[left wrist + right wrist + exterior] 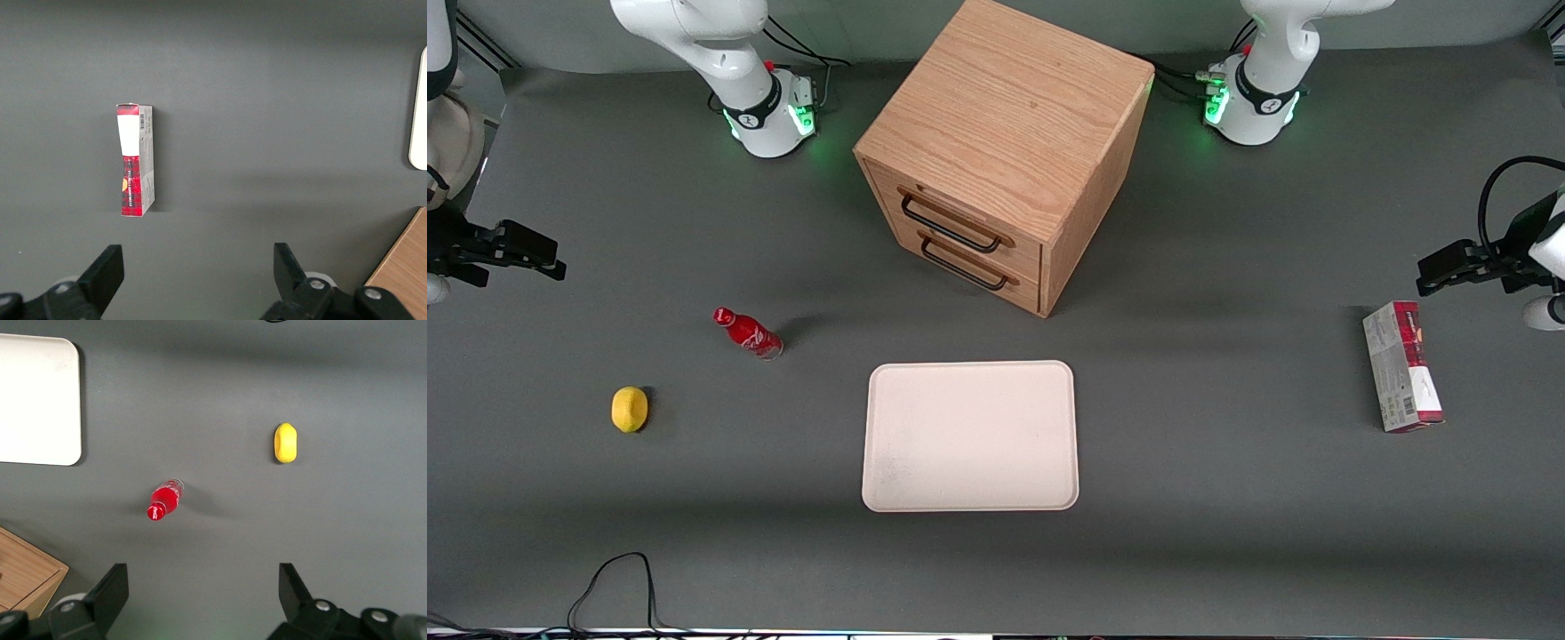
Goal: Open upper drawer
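The light oak cabinet [1005, 116] stands at the middle of the table, turned at an angle. Its upper drawer [889, 189] is shut flush, with a long thin black handle [950, 227] across its front. The matching bottom drawer [1024, 265] below it is shut too. My gripper [551, 258] hangs above the table at the working arm's end, far from the cabinet. It is open and empty [203, 573]. A corner of the cabinet front [27, 570] shows in the right wrist view.
A red bottle [747, 332] [165, 501] and a yellow lemon [630, 409] [285, 443] are on the grey mat between my gripper and the cabinet. A cream tray [969, 436] lies nearer the front camera than the cabinet. A red-and-white box [1402, 364] lies toward the parked arm's end.
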Tool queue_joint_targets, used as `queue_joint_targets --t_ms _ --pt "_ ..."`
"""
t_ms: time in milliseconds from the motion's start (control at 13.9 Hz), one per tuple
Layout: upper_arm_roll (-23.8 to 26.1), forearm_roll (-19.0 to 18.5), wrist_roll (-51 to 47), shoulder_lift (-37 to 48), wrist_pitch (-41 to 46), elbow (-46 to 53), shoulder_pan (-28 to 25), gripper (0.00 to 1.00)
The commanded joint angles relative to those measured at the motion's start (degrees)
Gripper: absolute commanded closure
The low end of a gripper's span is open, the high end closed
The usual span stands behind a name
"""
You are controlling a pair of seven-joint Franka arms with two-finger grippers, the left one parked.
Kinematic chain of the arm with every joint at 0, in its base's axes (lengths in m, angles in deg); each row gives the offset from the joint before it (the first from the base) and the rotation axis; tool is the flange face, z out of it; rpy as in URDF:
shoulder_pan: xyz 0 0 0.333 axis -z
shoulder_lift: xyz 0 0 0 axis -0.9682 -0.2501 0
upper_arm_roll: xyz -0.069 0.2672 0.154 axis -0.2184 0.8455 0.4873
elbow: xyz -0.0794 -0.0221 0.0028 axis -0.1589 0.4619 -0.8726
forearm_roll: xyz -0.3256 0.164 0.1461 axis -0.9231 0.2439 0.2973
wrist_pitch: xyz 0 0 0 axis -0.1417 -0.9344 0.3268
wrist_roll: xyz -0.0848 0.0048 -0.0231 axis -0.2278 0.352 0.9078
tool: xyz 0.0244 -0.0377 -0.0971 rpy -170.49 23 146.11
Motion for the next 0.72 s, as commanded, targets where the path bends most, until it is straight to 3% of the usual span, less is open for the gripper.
queue_joint_targets --t_ms 0,432,647 --pt "-0.32 -0.28 -1.38 0.45 1.12 0.40 -0.32 0.00" --pt "0.11 0.34 -1.47 0.27 1.38 0.40 -0.94 0.00" --pt "0.20 1.48 -0.42 -0.08 1.56 0.31 -6.36 0.00"
